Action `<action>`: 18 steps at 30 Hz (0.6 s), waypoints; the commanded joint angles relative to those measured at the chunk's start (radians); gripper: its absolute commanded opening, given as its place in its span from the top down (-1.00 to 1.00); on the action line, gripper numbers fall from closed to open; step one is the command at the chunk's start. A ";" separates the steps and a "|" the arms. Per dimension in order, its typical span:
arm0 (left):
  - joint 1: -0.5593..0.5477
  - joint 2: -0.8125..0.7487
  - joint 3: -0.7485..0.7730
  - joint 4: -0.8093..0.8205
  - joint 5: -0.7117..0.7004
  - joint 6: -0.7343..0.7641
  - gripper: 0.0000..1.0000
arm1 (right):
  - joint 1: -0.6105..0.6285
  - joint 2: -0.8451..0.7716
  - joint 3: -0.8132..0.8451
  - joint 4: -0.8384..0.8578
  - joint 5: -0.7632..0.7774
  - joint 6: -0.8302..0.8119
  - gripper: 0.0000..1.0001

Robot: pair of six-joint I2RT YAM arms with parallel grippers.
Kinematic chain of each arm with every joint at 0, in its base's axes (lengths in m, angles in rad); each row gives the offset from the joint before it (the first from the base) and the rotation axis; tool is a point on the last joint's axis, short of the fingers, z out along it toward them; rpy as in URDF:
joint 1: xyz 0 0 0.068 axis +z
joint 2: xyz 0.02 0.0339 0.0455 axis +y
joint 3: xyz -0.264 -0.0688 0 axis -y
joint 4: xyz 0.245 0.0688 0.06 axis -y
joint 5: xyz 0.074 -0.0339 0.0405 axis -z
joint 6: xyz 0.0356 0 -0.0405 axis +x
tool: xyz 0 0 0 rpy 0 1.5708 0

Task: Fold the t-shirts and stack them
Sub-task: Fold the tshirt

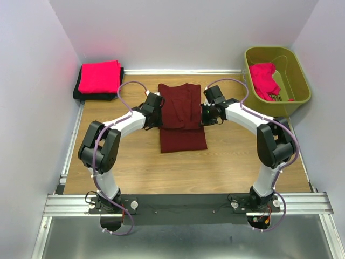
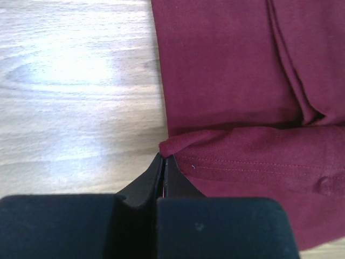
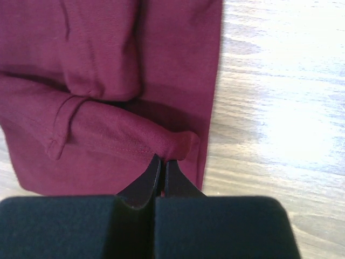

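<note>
The maroon t-shirt (image 1: 182, 116) is lying partly folded on the table (image 1: 237, 162), stretching between the two sets of jaws. The left gripper (image 2: 163, 158) is pinching a raised fold at the shirt's edge, its jaws clenched on the cloth right at their tips. The rest of the shirt is spreading ahead of those jaws and to their right. The right gripper (image 3: 163, 159) is gripping the opposite edge, jaws clenched on a bunched roll of cloth at their tips, with the shirt spreading ahead and to their left.

Both arms are bending at the elbow and reaching inward. The left arm (image 1: 121, 125) is curving in from the left and the right arm (image 1: 248, 116) from the right, with the wrists low and facing each other across the shirt.

Well beyond the left jaws, a folded pinkish-red t-shirt (image 1: 99, 76) is resting on a black t-shirt (image 1: 97, 96). Well beyond the right jaws, a second pinkish-red t-shirt (image 1: 265, 78) is lying crumpled in the olive-green bin (image 1: 299, 75).

Four shirts are showing: one maroon, two pinkish-red and one black, along with one bin.
</note>
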 commanded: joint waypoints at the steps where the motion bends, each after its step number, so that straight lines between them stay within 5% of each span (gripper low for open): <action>1: 0.019 0.017 0.019 0.038 -0.081 0.036 1.00 | -0.022 0.021 -0.027 0.021 0.062 -0.005 0.99; 8: 0.017 0.029 0.022 0.050 -0.087 0.045 0.95 | -0.028 0.020 -0.043 0.044 0.114 0.012 0.93; 11: 0.019 0.030 0.037 0.020 -0.087 0.038 0.50 | -0.027 -0.009 -0.040 0.046 0.105 -0.007 0.35; 15: 0.004 -0.077 -0.003 -0.002 -0.141 0.009 -0.13 | -0.020 -0.084 -0.053 0.056 0.093 -0.034 -0.08; 18: -0.029 -0.157 -0.046 -0.014 -0.166 -0.025 -0.16 | 0.005 -0.159 -0.084 0.088 0.093 -0.050 -0.15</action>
